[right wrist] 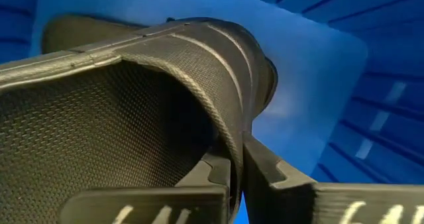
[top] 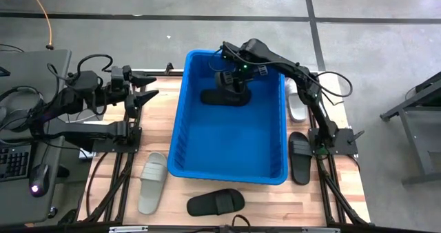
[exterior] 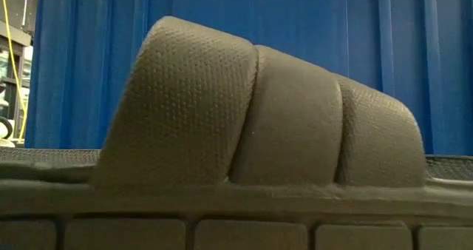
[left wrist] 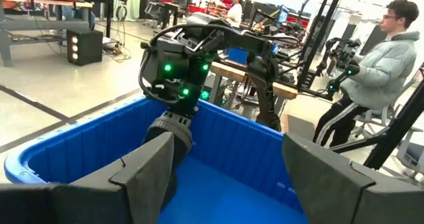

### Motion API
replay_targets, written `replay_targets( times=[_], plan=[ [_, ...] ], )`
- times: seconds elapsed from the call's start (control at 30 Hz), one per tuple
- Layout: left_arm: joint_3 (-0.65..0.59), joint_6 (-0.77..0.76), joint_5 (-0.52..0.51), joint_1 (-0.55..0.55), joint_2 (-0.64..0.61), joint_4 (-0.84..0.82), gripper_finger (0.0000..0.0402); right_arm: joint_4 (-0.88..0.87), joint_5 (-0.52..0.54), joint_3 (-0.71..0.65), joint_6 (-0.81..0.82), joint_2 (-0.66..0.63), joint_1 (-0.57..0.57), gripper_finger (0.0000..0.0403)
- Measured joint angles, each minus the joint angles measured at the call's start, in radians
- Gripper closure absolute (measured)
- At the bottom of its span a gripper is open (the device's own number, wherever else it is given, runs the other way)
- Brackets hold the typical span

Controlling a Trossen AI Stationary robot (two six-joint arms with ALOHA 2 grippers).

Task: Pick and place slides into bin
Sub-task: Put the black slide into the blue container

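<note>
One black rubber slide [top: 222, 96] held inside the deep bright-blue plastic bin [top: 180, 123].
Right pincer [top: 236, 85] clamps its strap; left pincer [top: 145, 95] open near the desk's [top: 262, 204] far-left corner.

robotics lab | concrete floor [top: 207, 12] | other robot rigs [left wrist: 338, 52] | seated person [left wrist: 384, 58]

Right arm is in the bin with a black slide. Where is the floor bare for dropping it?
The bin floor is bare from the black slide in the right gripper to the near wall, the widest free patch. That slide's far end is the only occupied part. The left gripper waits open outside the left wall.
</note>
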Motion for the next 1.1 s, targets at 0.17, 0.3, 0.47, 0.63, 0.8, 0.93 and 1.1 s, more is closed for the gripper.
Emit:
replay_targets(
  times=[0.17, 0.3, 0.47, 0.63, 0.8, 0.93, 1.1],
  plan=[
    [0.000, 0.000, 0.000, 0.000, 0.000, 0.000, 0.0130, -0.001, -0.054, -0.090, 0.008, 0.003, -0.032, 0.0403],
    [0.000, 0.000, 0.000, 0.000, -0.001, 0.000, 0.0130, -0.001, -0.084, -0.165, 0.010, 0.004, -0.041, 0.0403],
    [0.000, -0.001, 0.000, 0.000, -0.003, -0.016, 0.0130, -0.001, -0.096, -0.202, 0.016, 0.004, -0.039, 0.0403],
    [0.000, -0.001, 0.000, 0.000, -0.003, -0.031, 0.0130, -0.005, -0.095, -0.151, 0.011, 0.004, -0.033, 0.0403],
    [0.000, -0.001, 0.000, 0.000, -0.003, -0.047, 0.0130, 0.002, -0.025, -0.048, 0.017, 0.004, -0.021, 0.0403],
    [0.000, -0.001, -0.001, 0.000, -0.003, -0.045, 0.0130, 0.000, 0.031, -0.020, 0.006, 0.003, -0.024, 0.0403],
    [0.000, -0.001, -0.001, 0.000, -0.003, -0.045, 0.0130, 0.036, 0.026, -0.021, -0.033, 0.003, -0.039, 0.0403]
  ],
)
